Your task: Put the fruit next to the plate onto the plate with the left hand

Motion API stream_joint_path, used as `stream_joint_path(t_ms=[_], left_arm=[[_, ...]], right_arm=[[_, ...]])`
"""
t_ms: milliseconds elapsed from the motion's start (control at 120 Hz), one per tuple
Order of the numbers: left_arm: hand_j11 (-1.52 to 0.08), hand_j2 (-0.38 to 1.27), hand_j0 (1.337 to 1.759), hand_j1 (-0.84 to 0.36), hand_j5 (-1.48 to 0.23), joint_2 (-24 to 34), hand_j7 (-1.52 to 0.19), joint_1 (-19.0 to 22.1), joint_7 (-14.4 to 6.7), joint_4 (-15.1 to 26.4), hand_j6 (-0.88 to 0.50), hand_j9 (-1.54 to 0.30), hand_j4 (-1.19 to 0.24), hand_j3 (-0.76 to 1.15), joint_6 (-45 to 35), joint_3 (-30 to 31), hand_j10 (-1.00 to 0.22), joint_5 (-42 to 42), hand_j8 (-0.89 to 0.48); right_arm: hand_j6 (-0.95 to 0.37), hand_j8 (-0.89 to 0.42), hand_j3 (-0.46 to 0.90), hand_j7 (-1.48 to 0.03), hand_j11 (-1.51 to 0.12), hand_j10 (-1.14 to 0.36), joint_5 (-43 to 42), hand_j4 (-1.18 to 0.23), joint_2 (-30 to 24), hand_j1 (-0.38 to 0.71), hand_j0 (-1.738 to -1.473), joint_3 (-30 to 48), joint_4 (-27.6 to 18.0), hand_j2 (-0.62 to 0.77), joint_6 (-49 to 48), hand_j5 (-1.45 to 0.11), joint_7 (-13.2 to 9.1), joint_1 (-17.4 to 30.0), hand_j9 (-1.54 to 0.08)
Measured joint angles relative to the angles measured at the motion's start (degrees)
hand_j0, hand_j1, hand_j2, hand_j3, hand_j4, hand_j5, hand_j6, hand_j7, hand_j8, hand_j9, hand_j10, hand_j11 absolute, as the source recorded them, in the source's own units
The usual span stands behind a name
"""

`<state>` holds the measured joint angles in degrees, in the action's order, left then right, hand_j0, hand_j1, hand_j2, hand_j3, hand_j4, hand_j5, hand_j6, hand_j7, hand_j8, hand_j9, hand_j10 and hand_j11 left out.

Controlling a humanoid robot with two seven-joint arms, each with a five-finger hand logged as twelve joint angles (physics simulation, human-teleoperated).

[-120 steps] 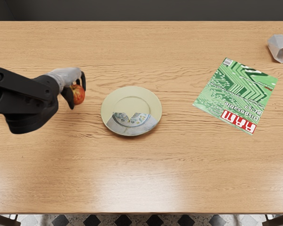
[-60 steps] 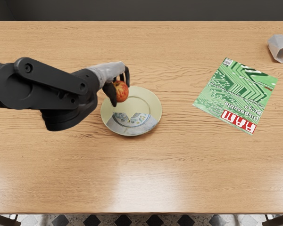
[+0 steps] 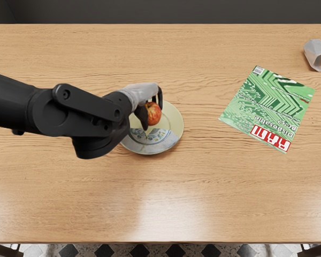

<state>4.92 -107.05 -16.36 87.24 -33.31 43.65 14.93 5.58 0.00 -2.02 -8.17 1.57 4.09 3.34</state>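
Observation:
A red and yellow apple (image 3: 153, 113) is held in my left hand (image 3: 150, 107), whose fingers are curled around it. The hand and apple hover over the middle of a shiny cream plate (image 3: 173, 128) near the table's centre. My dark left arm reaches in from the left edge and covers the plate's left part. I cannot tell whether the apple touches the plate. The right arm does not show.
A green magazine (image 3: 267, 107) lies flat to the right of the plate. A grey crumpled object (image 3: 318, 54) sits at the far right edge. The wooden table (image 3: 160, 193) stretches wide in front of the plate.
My left hand has carried the apple rightward, from beside the plate's left rim a second ago to above the plate's middle now.

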Motion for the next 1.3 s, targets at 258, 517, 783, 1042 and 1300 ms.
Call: stream_joint_path(t_ms=[258, 517, 783, 1042, 1300], left_arm=[[-0.68, 0.24, 1.655, -0.15, -0.68, -0.3, -0.68, 0.4, -0.1, -1.0, -0.34, -0.67, -0.43, 0.0, 0.0, 0.2, -0.5, -0.5, -0.36], [-0.43, 0.1, 1.657, -0.01, -0.43, 6.5, -0.43, -0.5, 0.1, -0.5, -0.28, -0.43, -0.3, 0.0, 2.5, -0.2, -0.32, -1.5, -0.28], [-0.36, 0.07, 1.658, 0.03, -0.36, 27.5, -0.36, 2.2, 0.6, 2.9, -0.26, -0.36, -0.27, 0.0, 17.1, -6.8, -0.27, -2.4, -0.26], [-0.34, 0.06, 1.658, 0.04, -0.34, 41.0, -0.34, 13.2, 0.7, 3.6, -0.26, -0.34, -0.26, 0.0, 35.4, -19.4, -0.26, -2.0, -0.26], [-0.33, 0.05, 1.658, 0.04, -0.33, 53.4, -0.33, 27.9, 0.7, 1.6, -0.26, -0.33, -0.26, 0.0, 56.9, -37.7, -0.26, -2.0, -0.26]], right_arm=[[-0.03, -0.03, 0.0, -0.04, -0.04, -0.03, 0.0, -0.03, 0.0, -0.31, -1.658, 0.0, 0.0, -0.01, 0.0, -0.04, 0.0, 0.0, -0.04], [-0.03, -0.03, 0.0, -0.04, -0.04, -0.03, 0.0, -0.03, 0.0, -0.31, -1.658, 0.0, 0.0, -0.01, 0.0, -0.04, 0.0, 0.0, -0.04], [-0.03, -0.03, 0.0, -0.04, -0.04, -0.03, 0.0, -0.03, 0.0, -0.31, -1.658, 0.0, 0.0, -0.01, 0.0, -0.04, 0.0, 0.0, -0.04], [-0.03, -0.03, 0.0, -0.04, -0.04, -0.03, 0.0, -0.03, 0.0, -0.31, -1.658, 0.0, 0.0, -0.01, 0.0, -0.04, 0.0, 0.0, -0.04], [-0.03, -0.03, 0.0, -0.04, -0.04, -0.03, 0.0, -0.03, 0.0, -0.31, -1.658, 0.0, 0.0, -0.01, 0.0, -0.04, 0.0, 0.0, -0.04]])
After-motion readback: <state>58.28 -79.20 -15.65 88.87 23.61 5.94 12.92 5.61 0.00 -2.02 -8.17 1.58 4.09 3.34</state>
